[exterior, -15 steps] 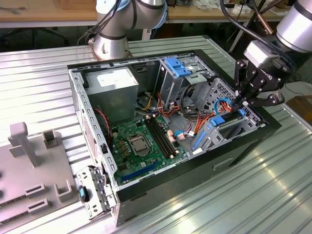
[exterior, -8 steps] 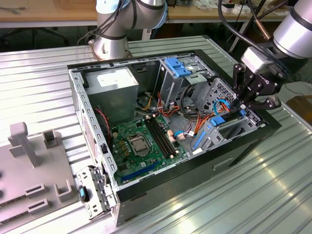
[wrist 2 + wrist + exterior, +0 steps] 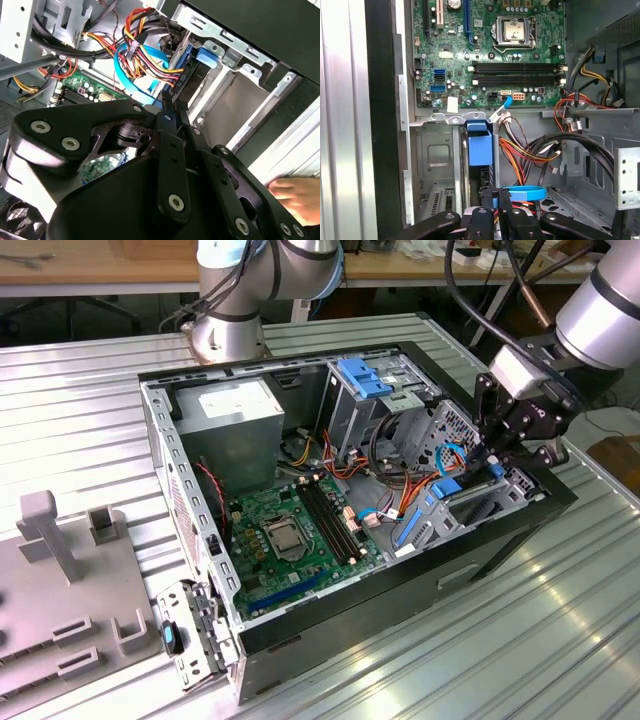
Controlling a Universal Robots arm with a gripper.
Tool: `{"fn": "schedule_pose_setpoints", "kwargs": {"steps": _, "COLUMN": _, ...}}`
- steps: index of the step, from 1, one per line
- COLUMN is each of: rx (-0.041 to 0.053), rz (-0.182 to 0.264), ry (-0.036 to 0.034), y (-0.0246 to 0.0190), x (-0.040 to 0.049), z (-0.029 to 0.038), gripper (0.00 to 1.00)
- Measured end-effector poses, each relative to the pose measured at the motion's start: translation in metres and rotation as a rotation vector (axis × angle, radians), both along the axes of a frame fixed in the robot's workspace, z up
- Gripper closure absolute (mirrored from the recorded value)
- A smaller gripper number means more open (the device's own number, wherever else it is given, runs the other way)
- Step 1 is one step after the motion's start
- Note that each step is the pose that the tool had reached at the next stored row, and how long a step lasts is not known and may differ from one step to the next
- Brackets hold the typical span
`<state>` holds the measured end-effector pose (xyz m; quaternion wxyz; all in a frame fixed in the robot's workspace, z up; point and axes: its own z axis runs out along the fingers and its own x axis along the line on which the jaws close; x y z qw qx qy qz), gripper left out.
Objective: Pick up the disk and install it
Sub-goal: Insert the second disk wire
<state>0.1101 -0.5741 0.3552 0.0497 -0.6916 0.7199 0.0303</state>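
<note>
Your gripper (image 3: 492, 462) hangs over the drive bay (image 3: 440, 165), fingers pinched on the blue-railed disk (image 3: 480, 145); keep it square to the bay's guides.

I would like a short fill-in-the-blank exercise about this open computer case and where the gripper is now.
1. The gripper is down at the drive bay at the exterior view's ____ end of the computer case.
2. The motherboard inside the case is ____ in colour.
3. In the first wrist view, the plastic latch above the gripper's fingers is ____.
4. In the second wrist view, a person's ____ rests at the case's edge.

Missing words: right; green; blue; hand
</note>
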Motion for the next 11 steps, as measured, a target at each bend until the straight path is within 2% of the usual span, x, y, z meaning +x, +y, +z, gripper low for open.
{"fn": "schedule_pose_setpoints", "kwargs": {"steps": 2, "rx": 0.0001, "rz": -0.022, "ry": 0.0, "y": 0.0, "x": 0.0011, "z": -0.0047, "gripper": 0.84}}
{"fn": "schedule_pose_setpoints", "kwargs": {"steps": 5, "rx": 0.0048, "rz": -0.027, "ry": 0.0, "y": 0.0, "x": 0.0013, "z": -0.0057, "gripper": 0.84}}
{"fn": "schedule_pose_setpoints", "kwargs": {"steps": 8, "rx": 0.0051, "rz": 0.03, "ry": 0.0002, "y": 0.0, "x": 0.0014, "z": -0.0063, "gripper": 0.84}}
{"fn": "schedule_pose_setpoints", "kwargs": {"steps": 11, "rx": 0.0051, "rz": 0.034, "ry": 0.0003, "y": 0.0, "x": 0.0047, "z": -0.0066, "gripper": 0.84}}
